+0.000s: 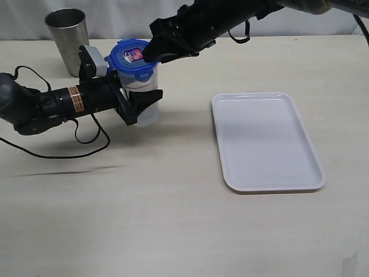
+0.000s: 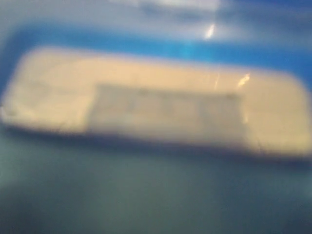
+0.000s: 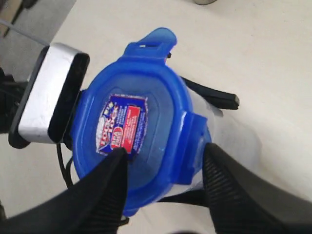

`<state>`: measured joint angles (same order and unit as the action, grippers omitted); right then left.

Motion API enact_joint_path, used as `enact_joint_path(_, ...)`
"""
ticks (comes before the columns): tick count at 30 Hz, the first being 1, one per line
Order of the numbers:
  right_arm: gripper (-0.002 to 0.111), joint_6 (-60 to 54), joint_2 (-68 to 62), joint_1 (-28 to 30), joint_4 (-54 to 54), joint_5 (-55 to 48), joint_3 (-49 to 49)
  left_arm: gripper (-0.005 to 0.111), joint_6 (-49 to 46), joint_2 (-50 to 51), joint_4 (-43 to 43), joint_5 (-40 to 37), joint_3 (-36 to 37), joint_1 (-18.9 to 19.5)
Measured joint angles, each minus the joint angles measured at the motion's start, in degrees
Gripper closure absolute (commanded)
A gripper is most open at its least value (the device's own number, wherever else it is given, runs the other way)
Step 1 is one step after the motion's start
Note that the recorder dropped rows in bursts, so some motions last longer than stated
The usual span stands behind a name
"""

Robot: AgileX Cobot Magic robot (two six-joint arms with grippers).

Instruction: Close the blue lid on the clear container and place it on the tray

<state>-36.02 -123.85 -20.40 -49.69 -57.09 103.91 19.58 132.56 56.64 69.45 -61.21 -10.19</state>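
Nearest the camera in the exterior view, along the bottom of the frame, only bare desk (image 1: 173,231) is seen. Right of centre lies the white tray (image 1: 265,138), with nothing on it.

Left of centre, the left arm is stretched in from the left edge. The left arm's fingers (image 1: 147,98) are set on either side of the clear container (image 1: 143,81) and appear to be clamped on its wall. The container is held up off the desk, slightly tilted, well apart from the tray. The left wrist view is filled with a blur of blue and pale beige, and nothing can be made out in it.

The blue lid (image 1: 130,57) is seated on top of the container, and the right arm is reached down over it from the upper right. In the right wrist view the right arm's fingers (image 3: 105,187) are held apart. One tip rests on the lid's top just beside the centre sticker (image 3: 122,124), and the other hangs outside a side flap (image 3: 195,141). Another flap (image 3: 156,40) is seen sticking outward, not yet snapped down.

Farthest back, in the upper left, a grey steel cup (image 1: 67,37) stands.

The task is judged partly done. The lid is in place, but not all flaps are locked, and the container is yet to be carried to the tray.
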Motion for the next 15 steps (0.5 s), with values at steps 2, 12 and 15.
enact_joint_path(2,0.052,-2.5,0.96,-0.39,2.26,-0.52,0.1,0.107,-2.59,0.0,0.12,0.14,0.0,0.0)
enact_joint_path(12,0.052,-11.82,10.15,-0.87,15.63,-1.61,0.1,0.107,-18.14,0.0,2.61,0.77,0.0,0.1)
enact_joint_path(15,0.054,-23.53,12.89,-2.37,16.33,-3.47,0.1,0.107,-27.77,0.0,4.92,0.9,0.0,0.1)
